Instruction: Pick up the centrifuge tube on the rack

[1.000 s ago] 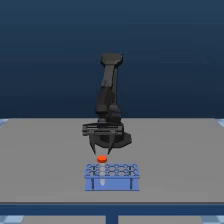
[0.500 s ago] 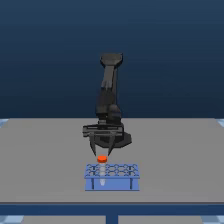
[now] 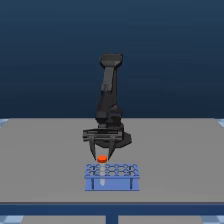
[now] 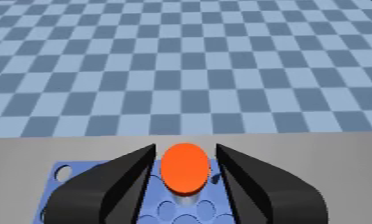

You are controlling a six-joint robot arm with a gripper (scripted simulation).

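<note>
The centrifuge tube [image 3: 102,160] stood upright in the blue rack [image 3: 111,183] on the bench [image 3: 45,160]. The gripper [image 3: 103,156] hung over it, jaws spread narrowly astride the orange cap, apparently not touching.

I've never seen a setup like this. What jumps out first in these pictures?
The bright orange cap of a small tube catches the eye first; it stands in a low blue rack near the front of the grey table, toward the exterior view's left end of the rack. Right above it hangs the black arm's tool, its two fingers open on either side of the cap.
</note>
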